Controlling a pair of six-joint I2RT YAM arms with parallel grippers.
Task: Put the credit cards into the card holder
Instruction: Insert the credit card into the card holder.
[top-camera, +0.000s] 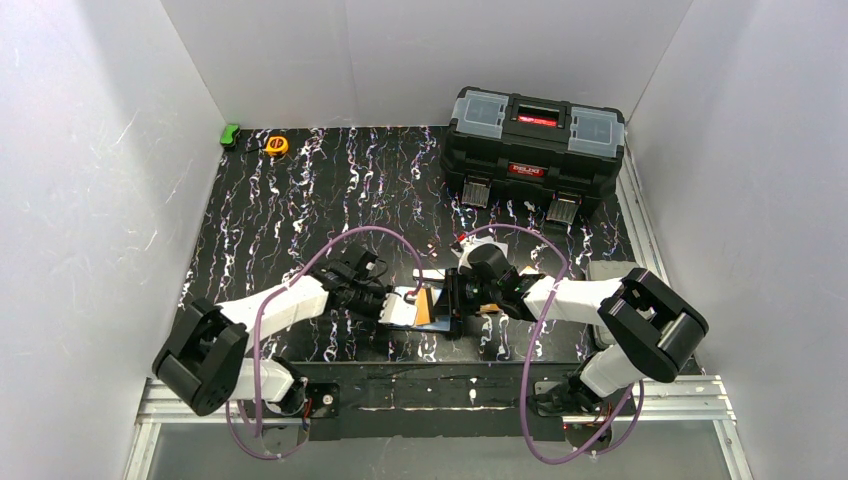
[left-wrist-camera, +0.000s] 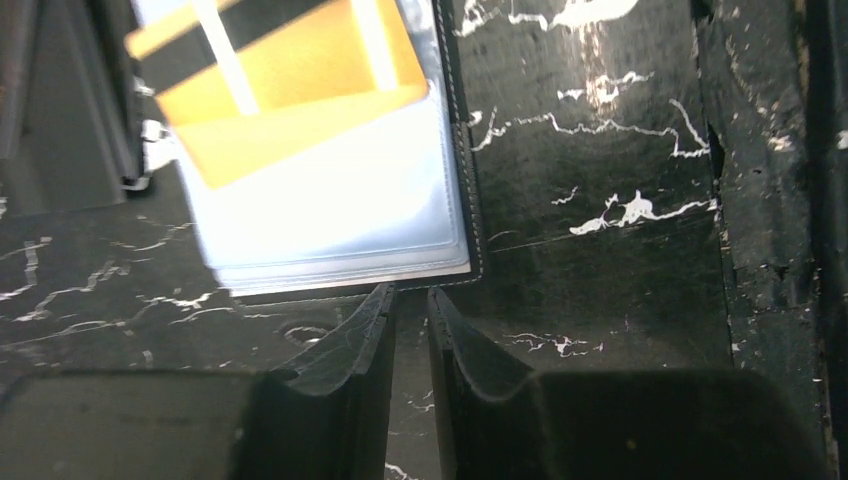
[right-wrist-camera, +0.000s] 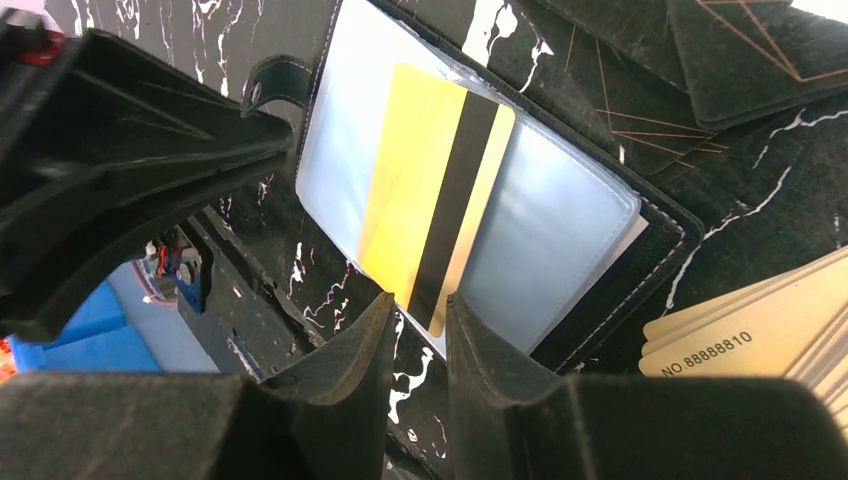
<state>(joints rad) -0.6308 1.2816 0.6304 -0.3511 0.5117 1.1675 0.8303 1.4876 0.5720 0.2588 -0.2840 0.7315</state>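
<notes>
The black card holder (top-camera: 405, 322) lies open on the table between my two grippers, its bluish sleeves up. An orange-yellow credit card (top-camera: 425, 305) with a black stripe sits partly inside a sleeve (right-wrist-camera: 430, 190), its near end sticking out toward my right gripper. My right gripper (right-wrist-camera: 420, 300) hovers just before that end, jaws a narrow gap apart with nothing between them. My left gripper (left-wrist-camera: 411, 293) has its tips at the holder's stitched edge (left-wrist-camera: 470, 180), jaws a narrow gap apart and empty. The same card shows in the left wrist view (left-wrist-camera: 290, 70). A stack of pale gold cards (right-wrist-camera: 750, 330) lies beside the holder.
A large black toolbox (top-camera: 535, 145) stands at the back right. A yellow tape measure (top-camera: 276, 145) and a green object (top-camera: 230, 134) lie at the back left. Dark cards with copper lines (right-wrist-camera: 760, 50) lie beyond the holder. White walls enclose the table.
</notes>
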